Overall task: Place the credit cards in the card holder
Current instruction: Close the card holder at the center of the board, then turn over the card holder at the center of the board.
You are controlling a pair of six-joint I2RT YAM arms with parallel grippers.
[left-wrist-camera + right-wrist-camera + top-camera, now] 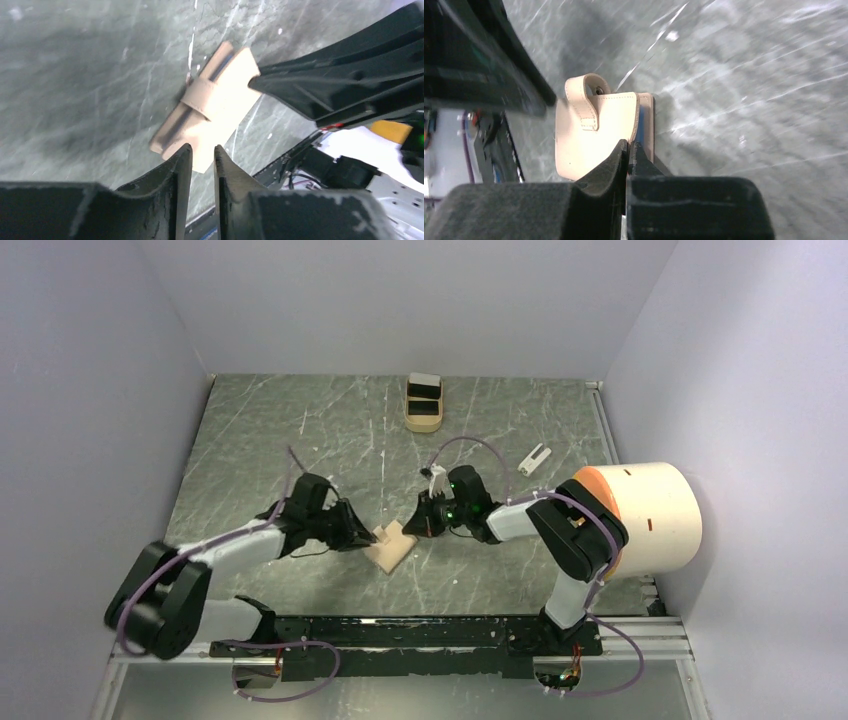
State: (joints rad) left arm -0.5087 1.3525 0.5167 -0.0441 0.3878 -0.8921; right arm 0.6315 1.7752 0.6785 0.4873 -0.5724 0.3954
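Note:
The tan card holder (391, 545) lies on the table between my two grippers, partly open, with its closing tab looped over. It also shows in the left wrist view (220, 100) and the right wrist view (589, 145), where a blue lining shows in the fold. My right gripper (418, 523) (629, 145) is shut on one flap at the holder's edge. My left gripper (368, 537) (202, 148) sits at the holder's left corner, jaws a narrow gap apart, holding nothing. The credit cards, one pale (425, 380) and one black (423, 394), stand in the oblong tan tray (424, 420) at the back.
A small white clip-like object (535, 457) lies at the right. A large white cylinder with an orange rim (645, 515) stands by the right arm. Walls close in the table on the left, back and right.

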